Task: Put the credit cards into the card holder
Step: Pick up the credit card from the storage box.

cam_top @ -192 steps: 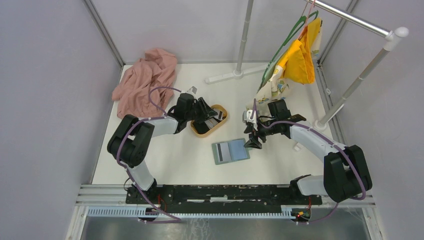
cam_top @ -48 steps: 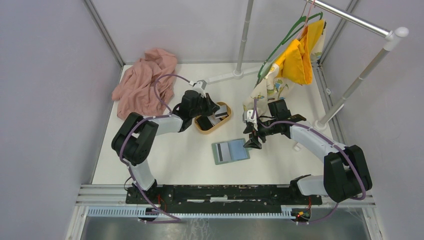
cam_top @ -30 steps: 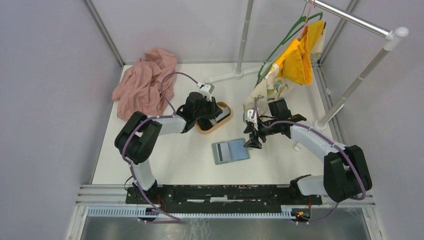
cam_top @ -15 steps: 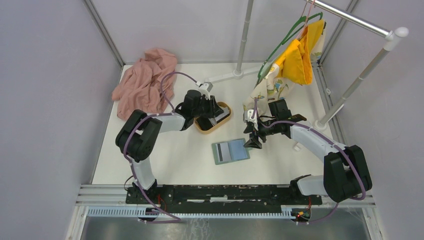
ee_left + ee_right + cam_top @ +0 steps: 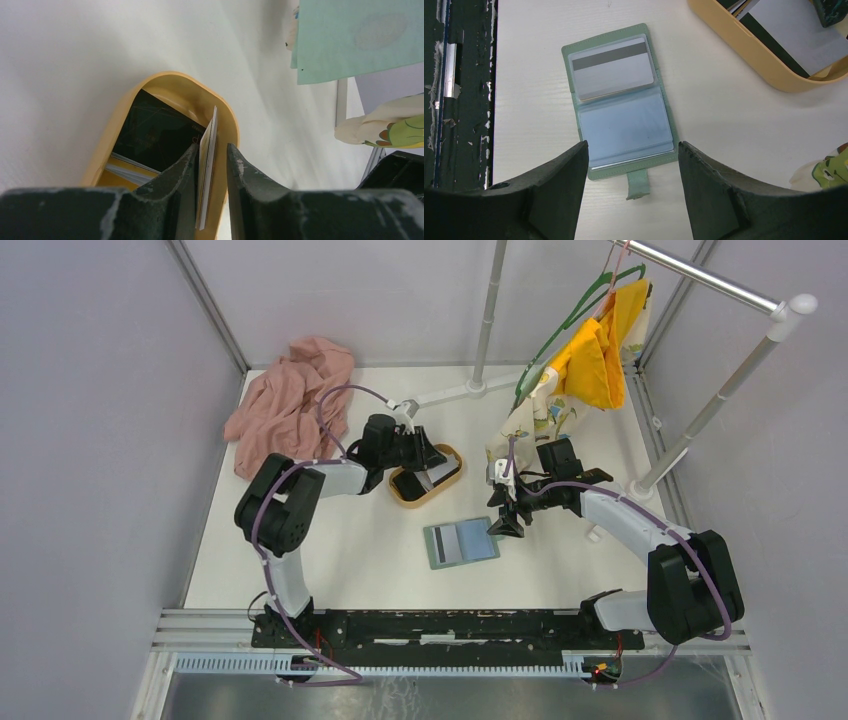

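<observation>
Fingers on the left arm (image 5: 170,200) stand narrowly parted around a pale card (image 5: 208,165) on edge at the rim of the wooden tray (image 5: 112,132) (pinched or not, I cannot tell); squeeze firmly before lifting. A black card (image 5: 150,132) lies in the tray. Right fingers (image 5: 556,190), wide apart and empty, hover over the open card holder (image 5: 624,127), one striped card (image 5: 613,70) in its upper pocket.

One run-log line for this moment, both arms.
left gripper: white card on edge between jaws, in wooden tray, grip unclear | right gripper: open, above open card holder, grey-striped card inside
</observation>
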Robot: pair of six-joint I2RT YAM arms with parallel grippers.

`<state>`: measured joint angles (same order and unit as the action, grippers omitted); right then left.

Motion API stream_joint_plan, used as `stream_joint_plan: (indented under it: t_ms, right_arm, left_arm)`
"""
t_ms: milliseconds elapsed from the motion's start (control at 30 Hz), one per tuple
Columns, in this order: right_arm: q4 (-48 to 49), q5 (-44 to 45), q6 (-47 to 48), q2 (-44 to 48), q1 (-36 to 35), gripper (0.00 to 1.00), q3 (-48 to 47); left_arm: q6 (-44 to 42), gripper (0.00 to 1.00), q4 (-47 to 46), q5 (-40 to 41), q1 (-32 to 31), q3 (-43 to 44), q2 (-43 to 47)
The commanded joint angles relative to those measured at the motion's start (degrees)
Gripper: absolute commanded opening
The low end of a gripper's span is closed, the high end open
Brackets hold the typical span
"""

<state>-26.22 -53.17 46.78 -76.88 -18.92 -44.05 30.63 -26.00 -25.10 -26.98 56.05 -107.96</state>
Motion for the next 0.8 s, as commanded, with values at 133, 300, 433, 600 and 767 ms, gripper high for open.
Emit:
stream_joint_plan:
  t_ms: [133,300,433,600,767]
  right_arm:
    - [0.80,-2.03,0.70,0.59,0.28,0.72,-1.74]
    - [0.72,-2.12,0.76,0.56,0.36,0.72,-1.78]
    - [0.76,-2.12,0.76,0.55,0.33,0.72,-1.75]
    - [0.77,-2.12,0.76,0.60,0.38,0.72,-1.77]
    - [0.64,-2.25,0.76,0.63,0.46,0.72,-1.74]
  left_arm:
    - [3.12,0.25,-0.93,-0.91,0.99,3.68,-0.19]
    - [3.88,0.20,-0.46,-0.34,1.48,4.02,-0.05]
    - [4.15,0.06,-0.42,-1.43,1.72,4.73,-0.75]
    - [4.10,0.02,-0.45,-0.31,1.83,4.50,-0.27]
    - [1.68,0.02,0.86,7.31,1.85,3.23,4.90]
